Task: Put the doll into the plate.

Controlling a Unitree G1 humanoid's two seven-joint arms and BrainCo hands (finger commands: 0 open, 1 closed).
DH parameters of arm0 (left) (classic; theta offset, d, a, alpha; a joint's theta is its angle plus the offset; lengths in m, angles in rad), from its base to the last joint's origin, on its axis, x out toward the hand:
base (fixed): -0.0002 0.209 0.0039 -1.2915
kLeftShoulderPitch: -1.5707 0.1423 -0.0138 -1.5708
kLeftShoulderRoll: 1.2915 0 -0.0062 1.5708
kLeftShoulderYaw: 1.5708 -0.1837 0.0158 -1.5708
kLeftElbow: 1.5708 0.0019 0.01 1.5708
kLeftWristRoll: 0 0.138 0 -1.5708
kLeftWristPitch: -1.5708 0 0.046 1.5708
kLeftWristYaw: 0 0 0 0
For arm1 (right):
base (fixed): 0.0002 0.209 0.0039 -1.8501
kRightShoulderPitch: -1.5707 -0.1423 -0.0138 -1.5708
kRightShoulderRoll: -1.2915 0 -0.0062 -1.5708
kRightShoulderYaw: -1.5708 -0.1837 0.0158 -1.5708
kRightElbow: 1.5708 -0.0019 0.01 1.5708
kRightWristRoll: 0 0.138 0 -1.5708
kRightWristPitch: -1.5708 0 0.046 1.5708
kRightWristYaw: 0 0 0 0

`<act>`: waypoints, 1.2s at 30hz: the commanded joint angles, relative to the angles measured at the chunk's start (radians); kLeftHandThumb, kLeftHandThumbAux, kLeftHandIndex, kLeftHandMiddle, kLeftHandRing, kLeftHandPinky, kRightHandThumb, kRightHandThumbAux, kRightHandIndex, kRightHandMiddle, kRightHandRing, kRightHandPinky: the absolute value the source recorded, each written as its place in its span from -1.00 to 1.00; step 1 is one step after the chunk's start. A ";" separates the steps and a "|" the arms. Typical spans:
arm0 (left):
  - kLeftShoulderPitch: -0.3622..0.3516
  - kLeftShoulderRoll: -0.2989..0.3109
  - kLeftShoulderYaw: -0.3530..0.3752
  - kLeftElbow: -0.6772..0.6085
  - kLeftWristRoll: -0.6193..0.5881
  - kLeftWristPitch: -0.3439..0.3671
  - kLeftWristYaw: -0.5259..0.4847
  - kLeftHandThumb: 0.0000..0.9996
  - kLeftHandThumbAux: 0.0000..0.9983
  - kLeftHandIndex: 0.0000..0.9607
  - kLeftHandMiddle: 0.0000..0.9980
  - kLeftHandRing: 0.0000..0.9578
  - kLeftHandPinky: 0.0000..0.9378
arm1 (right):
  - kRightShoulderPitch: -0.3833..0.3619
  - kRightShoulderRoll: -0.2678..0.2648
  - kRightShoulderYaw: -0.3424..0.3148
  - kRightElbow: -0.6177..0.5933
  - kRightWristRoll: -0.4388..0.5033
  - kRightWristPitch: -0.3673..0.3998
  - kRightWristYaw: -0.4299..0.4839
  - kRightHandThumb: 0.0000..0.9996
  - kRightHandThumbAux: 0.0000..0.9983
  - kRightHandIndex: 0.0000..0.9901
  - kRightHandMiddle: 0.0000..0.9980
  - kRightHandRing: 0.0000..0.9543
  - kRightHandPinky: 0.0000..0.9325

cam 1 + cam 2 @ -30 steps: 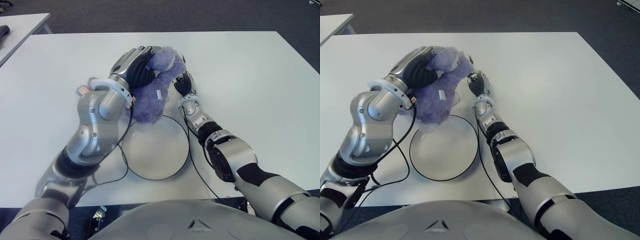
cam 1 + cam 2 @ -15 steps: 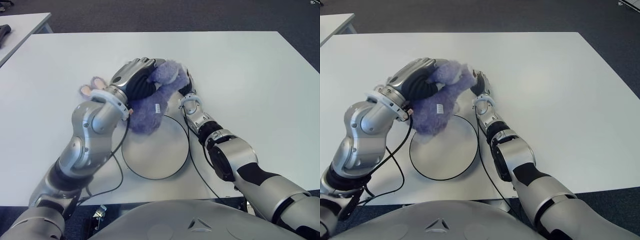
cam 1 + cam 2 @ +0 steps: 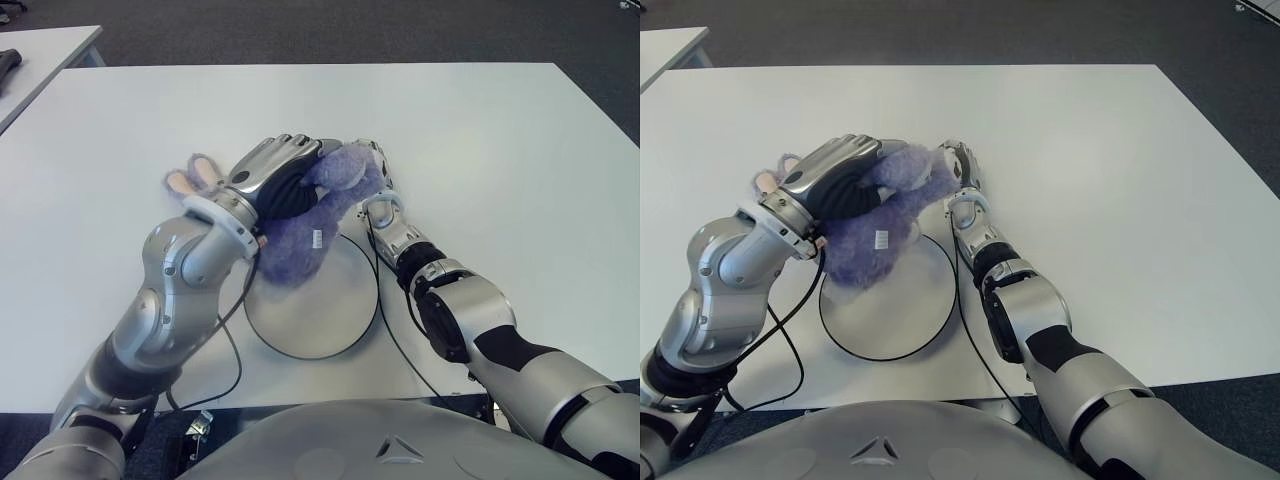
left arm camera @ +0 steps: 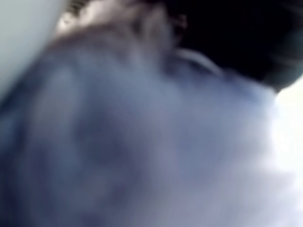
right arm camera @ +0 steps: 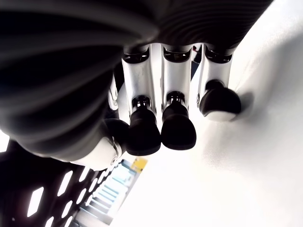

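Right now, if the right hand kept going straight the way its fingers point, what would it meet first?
The right hand points away from the robot, pressed close against the doll that the left hand grips above the plate rim. Ahead of its fingertips only bare table shows, so the way looks free, though depth is unclear.

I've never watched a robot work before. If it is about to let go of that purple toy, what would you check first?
1. Left hand holds the doll: ok, fingers wrapped over its top.
2. Doll over the plate: not ok yet, only its lower end overlaps the plate's far rim; most of it is beyond the rim.
3. Plate free to receive it: ok, nothing lies in it.
4. Right hand out of the way: not ok, it shows close against the doll's right side, by the plate's far rim.
5. Doll touching the plate: cannot tell.
6. Table around the plate: ok, no clutter.
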 commanded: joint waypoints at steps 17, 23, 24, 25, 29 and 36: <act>0.069 -0.013 0.028 -0.010 0.019 -0.065 -0.024 0.49 0.39 -0.08 0.65 0.73 0.78 | 0.154 0.119 0.030 0.124 -0.009 0.083 0.003 0.41 0.47 -0.17 0.63 0.76 0.82; 0.073 -0.026 0.028 -0.013 0.021 -0.052 -0.032 0.49 0.39 -0.08 0.65 0.73 0.78 | 0.153 0.119 0.031 0.124 -0.007 0.082 0.008 0.41 0.47 -0.17 0.63 0.76 0.82; 0.075 -0.030 0.027 -0.014 0.020 -0.051 -0.032 0.49 0.39 -0.08 0.65 0.74 0.78 | 0.155 0.119 0.032 0.124 -0.008 0.077 0.002 0.41 0.47 -0.17 0.63 0.76 0.82; 0.076 -0.033 0.026 -0.014 0.020 -0.050 -0.032 0.49 0.39 -0.08 0.65 0.74 0.76 | 0.157 0.120 0.032 0.124 -0.009 0.073 -0.003 0.41 0.47 -0.17 0.62 0.76 0.83; 0.078 -0.039 0.026 -0.014 0.021 -0.050 -0.033 0.49 0.39 -0.08 0.65 0.74 0.76 | 0.159 0.121 0.033 0.124 -0.009 0.069 -0.008 0.41 0.47 -0.17 0.62 0.76 0.83; 0.080 -0.043 0.028 -0.014 0.025 -0.053 -0.036 0.49 0.39 -0.08 0.65 0.74 0.76 | 0.159 0.121 0.034 0.124 -0.008 0.069 -0.009 0.41 0.47 -0.17 0.62 0.76 0.83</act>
